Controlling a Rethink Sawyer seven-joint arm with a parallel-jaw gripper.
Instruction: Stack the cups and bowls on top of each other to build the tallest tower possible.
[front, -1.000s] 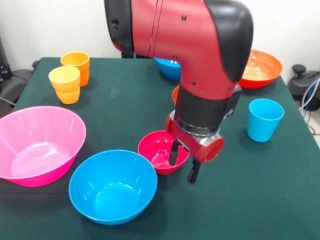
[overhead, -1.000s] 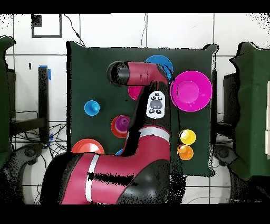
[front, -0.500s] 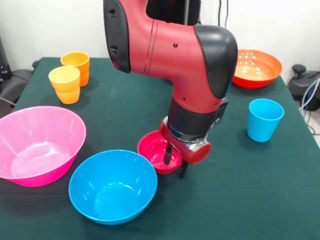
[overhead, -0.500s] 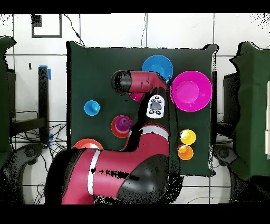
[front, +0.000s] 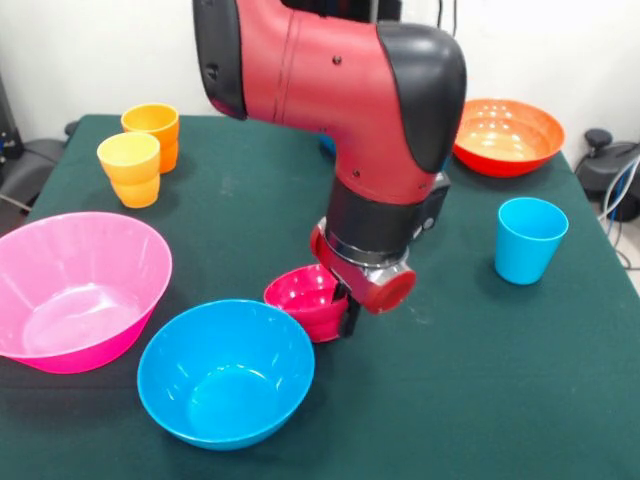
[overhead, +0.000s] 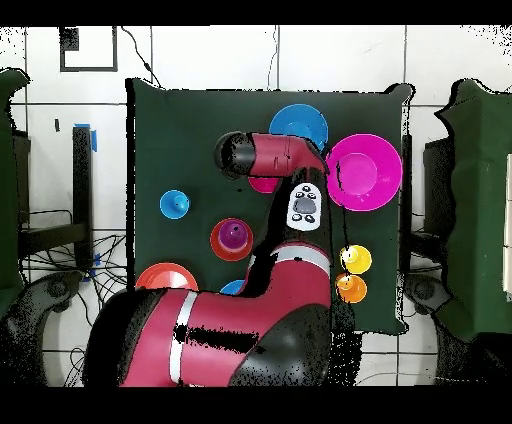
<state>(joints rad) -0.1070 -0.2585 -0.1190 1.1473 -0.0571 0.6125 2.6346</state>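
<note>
Blue bowl (front: 226, 372): nearest, on the surface (front: 480, 380).
Pink bowl (front: 75, 289): near left.
Small magenta bowl (front: 305, 300): centre, tilted.
End effector (front: 346, 308): pinching the magenta bowl's right rim.
Light blue cup (front: 529, 239): right, upright.
Orange cups (front: 140, 150): far left.
Orange-red bowl (front: 505, 135): far right.

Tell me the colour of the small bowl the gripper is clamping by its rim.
Magenta: the small glossy plastic bowl, gripped by the gripper, shows best in the front view.
</note>
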